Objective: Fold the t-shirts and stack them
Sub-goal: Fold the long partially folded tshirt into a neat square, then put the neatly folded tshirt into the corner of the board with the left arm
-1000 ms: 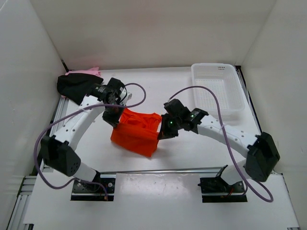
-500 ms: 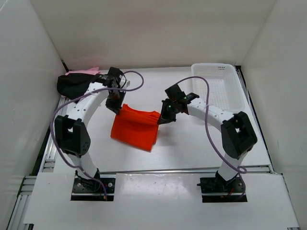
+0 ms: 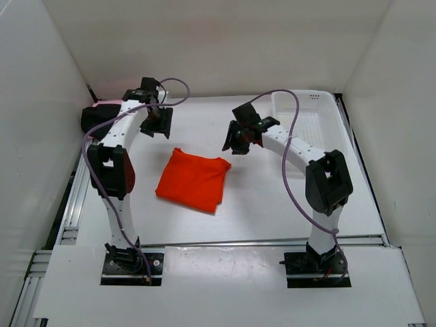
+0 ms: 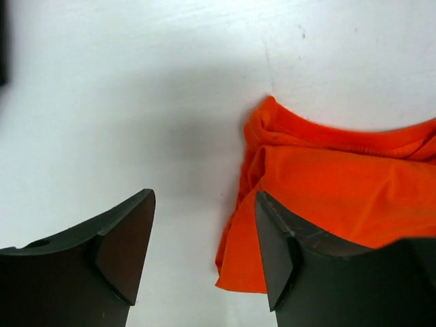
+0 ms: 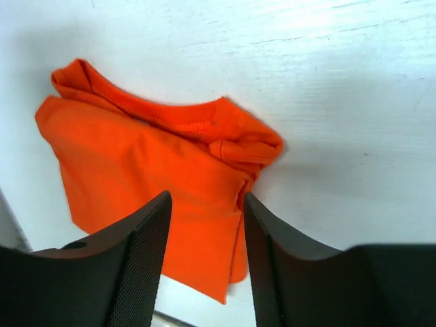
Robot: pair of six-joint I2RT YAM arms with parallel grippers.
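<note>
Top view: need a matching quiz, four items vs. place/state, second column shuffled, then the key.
Column 1
1. orange t-shirt
2. black t-shirt
3. white basket
4. left gripper

Column 2
A. far right corner of the table
B. open, holding nothing, over bare table
C. folded flat, mid-table
D. bunched at the far left edge

Pairs: 1-C, 2-D, 3-A, 4-B

My left arm [image 3: 119,126] and right arm [image 3: 289,146] are white links with black joints, each trailing a purple cable [image 3: 178,81]. My jaws are matte black wedges.
</note>
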